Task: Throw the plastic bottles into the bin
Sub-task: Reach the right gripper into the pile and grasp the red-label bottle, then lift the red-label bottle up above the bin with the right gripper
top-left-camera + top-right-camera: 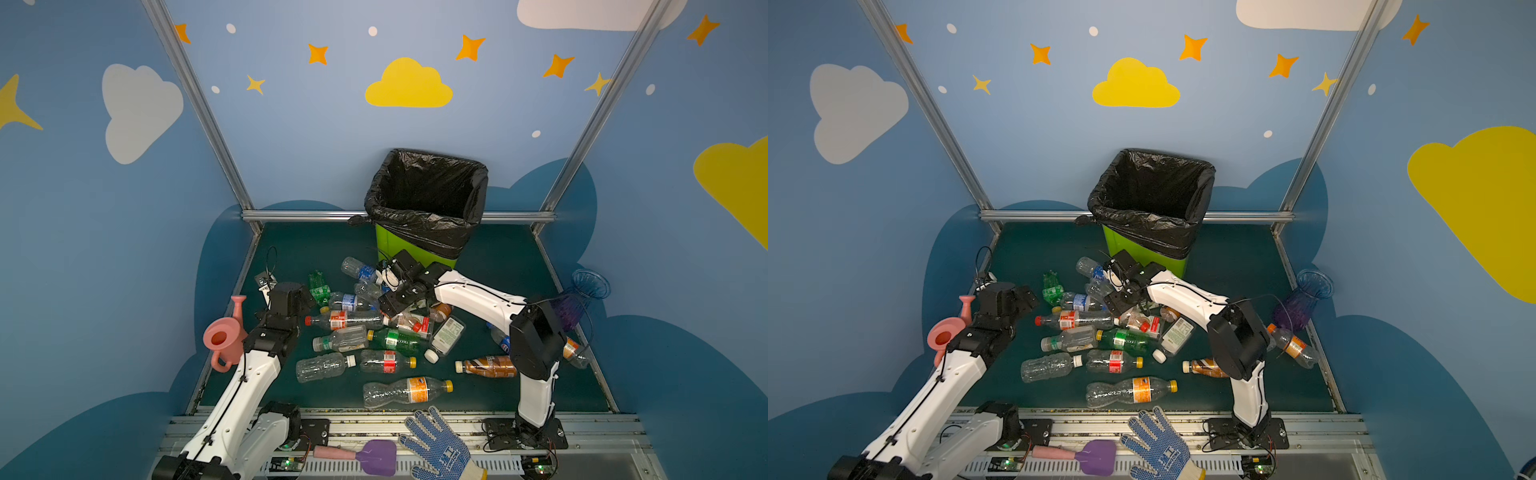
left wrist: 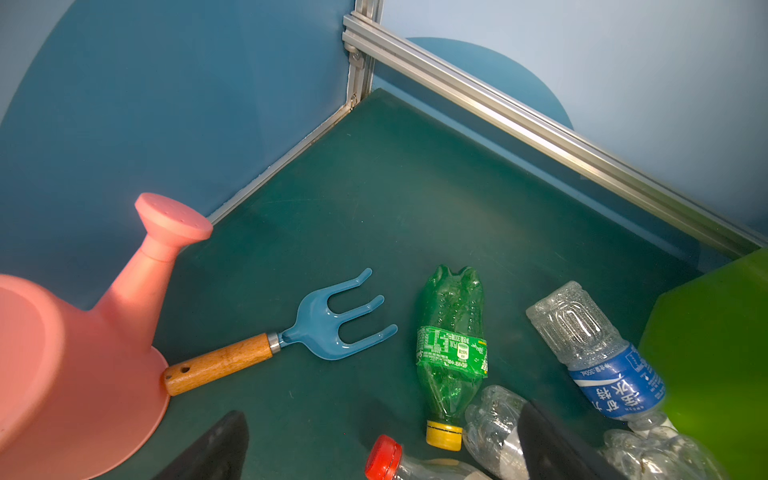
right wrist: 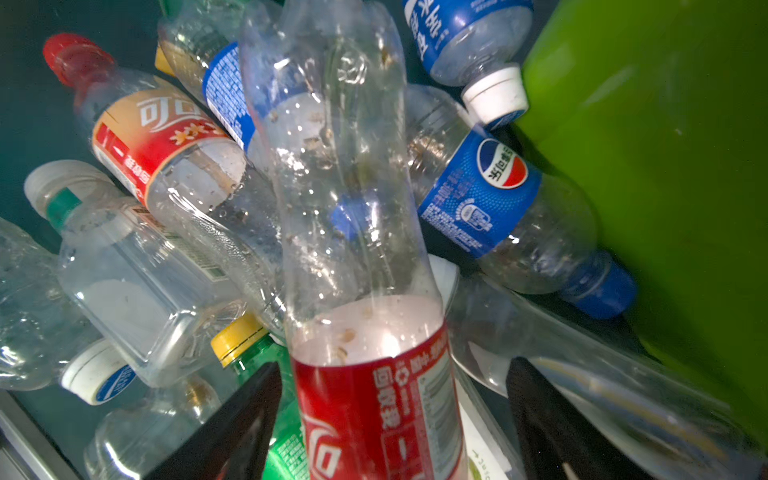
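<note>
Near edge: loose bottles flat on the tabletop. Mid, at the pile's edge: left fingers wide apart, gripping nothing. On the pile: right fingers apart, straddling the red-label bottle, not clamped. Its long axis runs straight out from them; can't tell which end leads. Far: bin just beyond.

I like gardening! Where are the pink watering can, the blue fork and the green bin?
pink watering can (image 2: 83, 353): left wrist view, on its body.
blue fork (image 2: 311, 332): left wrist view, on its blue head.
green bin (image 1: 390, 243): a top view, on its green front wall.
</note>
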Controlling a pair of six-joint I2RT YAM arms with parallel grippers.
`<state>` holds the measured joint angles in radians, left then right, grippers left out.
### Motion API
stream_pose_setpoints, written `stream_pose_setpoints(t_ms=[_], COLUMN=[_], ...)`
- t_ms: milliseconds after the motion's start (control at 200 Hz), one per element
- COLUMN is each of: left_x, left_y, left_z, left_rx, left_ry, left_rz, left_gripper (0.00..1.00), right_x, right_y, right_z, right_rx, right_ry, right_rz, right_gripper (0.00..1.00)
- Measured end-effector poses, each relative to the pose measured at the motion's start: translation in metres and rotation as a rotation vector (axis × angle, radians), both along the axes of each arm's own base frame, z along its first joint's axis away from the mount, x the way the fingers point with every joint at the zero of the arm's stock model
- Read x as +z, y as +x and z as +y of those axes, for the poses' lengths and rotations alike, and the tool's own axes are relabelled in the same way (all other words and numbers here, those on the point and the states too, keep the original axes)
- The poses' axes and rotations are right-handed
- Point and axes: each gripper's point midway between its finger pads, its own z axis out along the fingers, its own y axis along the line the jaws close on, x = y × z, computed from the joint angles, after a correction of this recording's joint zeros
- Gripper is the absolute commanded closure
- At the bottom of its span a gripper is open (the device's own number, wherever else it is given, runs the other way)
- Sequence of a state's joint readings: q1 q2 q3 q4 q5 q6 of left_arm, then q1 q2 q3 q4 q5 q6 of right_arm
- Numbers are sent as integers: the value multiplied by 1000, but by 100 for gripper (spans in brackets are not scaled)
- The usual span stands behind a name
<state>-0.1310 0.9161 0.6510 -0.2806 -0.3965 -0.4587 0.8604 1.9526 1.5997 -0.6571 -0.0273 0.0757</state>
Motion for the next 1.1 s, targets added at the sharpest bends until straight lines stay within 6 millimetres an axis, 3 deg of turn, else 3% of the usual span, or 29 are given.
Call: stream_pose_setpoints(t_ms=[205,350,481,621,691,756,851,986,1101], left_x=[-3,-4,-4,-4,-4,-4,-4,-6,-9], left_y=[-1,-2,-2,-2,-2,-2,-2,-1,1], left_z=[0,0,1,1,1,1,1,0,-2], left_rx=[-1,1,2,4,4,4,3,-1,-8], left_ry=[-2,-2,-1,-1,-2,-2,-2,-5,-10], left_rz=[8,11,14,14,13,13,14,19,27], left_gripper=[0,0,0,0,0,0,0,0,0], right_x=[-15,-20,-17,-11,3,29,91,215,326], right_y=[-3,-4,-5,-6,-7,-8,-11,-24,-49], right_z=[10,11,12,13,13,13,8,-16,-65], right_rx=[32,43,47,46,45,43,44,47,30], right_ry=[-46,-67,-63,-48,-22,24,137,353,519], right_rz=[37,53,58,57,41,6,-95,-343,-614], right_gripper=[25,38,51,53,55,55,55,55,55])
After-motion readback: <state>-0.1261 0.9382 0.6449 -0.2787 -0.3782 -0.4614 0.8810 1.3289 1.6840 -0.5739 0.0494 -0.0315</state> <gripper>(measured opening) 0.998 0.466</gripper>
